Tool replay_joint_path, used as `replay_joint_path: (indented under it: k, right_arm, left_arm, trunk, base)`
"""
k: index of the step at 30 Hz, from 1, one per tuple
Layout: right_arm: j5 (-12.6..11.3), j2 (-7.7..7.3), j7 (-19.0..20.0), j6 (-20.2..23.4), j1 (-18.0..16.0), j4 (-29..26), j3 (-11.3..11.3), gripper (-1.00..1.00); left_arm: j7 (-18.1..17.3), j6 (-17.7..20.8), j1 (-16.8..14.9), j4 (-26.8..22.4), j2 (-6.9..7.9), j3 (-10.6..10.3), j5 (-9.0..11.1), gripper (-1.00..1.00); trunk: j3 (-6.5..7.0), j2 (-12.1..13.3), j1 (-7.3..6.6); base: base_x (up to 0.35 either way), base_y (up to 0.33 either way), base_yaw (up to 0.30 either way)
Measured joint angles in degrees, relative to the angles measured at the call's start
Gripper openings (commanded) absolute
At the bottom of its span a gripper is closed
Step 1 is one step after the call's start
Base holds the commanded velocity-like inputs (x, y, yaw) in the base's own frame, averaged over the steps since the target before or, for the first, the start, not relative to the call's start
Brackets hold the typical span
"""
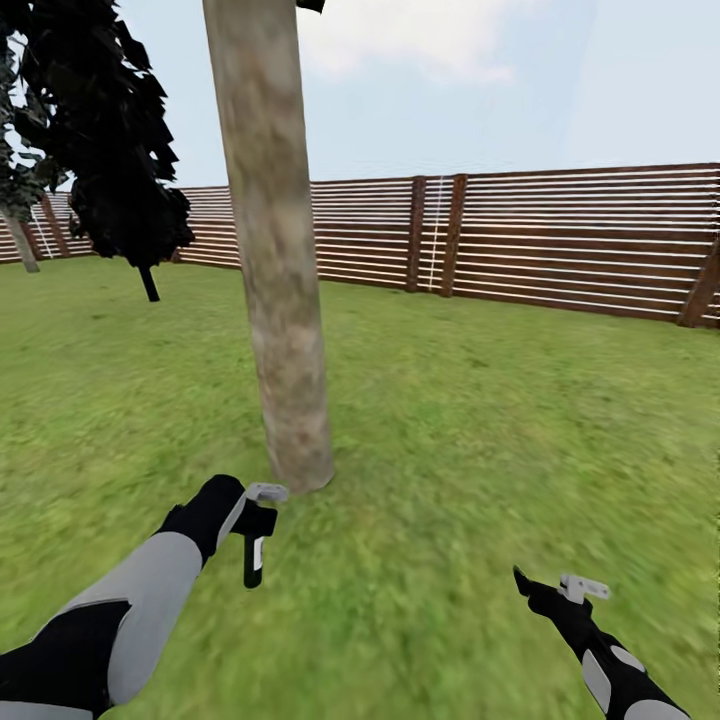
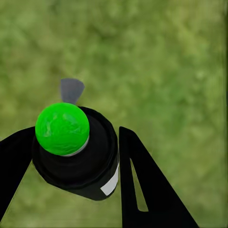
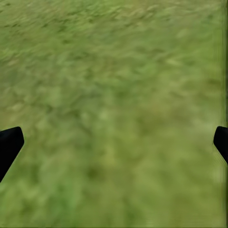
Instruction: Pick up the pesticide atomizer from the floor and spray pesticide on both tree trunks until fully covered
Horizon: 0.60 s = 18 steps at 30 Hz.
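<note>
— Left wrist view first: what do our fingers (image 2: 142,190) have?

— They close on the pesticide atomizer (image 2: 78,156), one black finger on each side of its dark round body. Its top is a bright green ball here, with a small grey nozzle tab beyond it and a white patch on the body's side. Grass lies beneath, blurred.

— And from the head view?

— Our left gripper (image 1: 252,535) hangs low over the lawn (image 1: 480,420), with a dark, white-patched piece pointing down from it; we cannot tell finger from atomizer there. The tree trunk (image 1: 275,250) rises just beyond it, grey-brown and mottled, leaning slightly, its base in the grass near the gripper.

— Our right side?

— The right gripper (image 1: 545,590) hovers over bare grass, well apart from the trunk. In the right wrist view its fingertips (image 3: 9,145) sit spread at opposite edges with nothing between.

— Farther out?

— A dark conifer (image 1: 110,130) at the left, and the slatted brown fence (image 1: 580,240) across the back under pale sky.
</note>
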Motion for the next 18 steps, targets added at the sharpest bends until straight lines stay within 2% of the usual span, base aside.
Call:
replay_joint_path:
  k: [3, 6, 13, 18]
  right_arm:
    - [0.0, 0.0, -0.08, 0.0, 0.0, 0.0, 0.0, 1.0]
    - [0.0, 0.0, -0.1, 0.0, 0.0, 0.0, 0.0, 1.0]
    - [0.0, 0.0, -0.1, 0.07, 0.0, 0.0, 0.0, 1.0]
    - [0.0, 0.0, -0.1, 0.09, 0.0, 0.0, 0.0, 1.0]
  left_arm:
    - [0.02, -0.11, 0.09, 0.0, 0.1, 0.0, 0.01, -1.0]
    - [-0.02, -0.53, 0.13, 0.0, 1.25, -0.03, -0.23, -1.0]
    - [-0.04, -0.62, 0.22, 0.0, 1.79, 0.01, 0.07, -1.0]
    - [-0.05, -0.62, 0.22, 0.0, 1.79, 0.01, 0.07, -1.0]
  trunk:
    - [-0.09, 0.0, 0.0]
    - [-0.1, 0.0, 0.0]
    - [-0.29, 0.0, 0.0]
    - [-0.3, 0.0, 0.0]
  base:
    - [0.328, 0.0, -0.045]
    - [0.274, 0.0, -0.006]
    - [0.048, 0.0, 0.084]
    - [0.185, 0.0, 0.003]
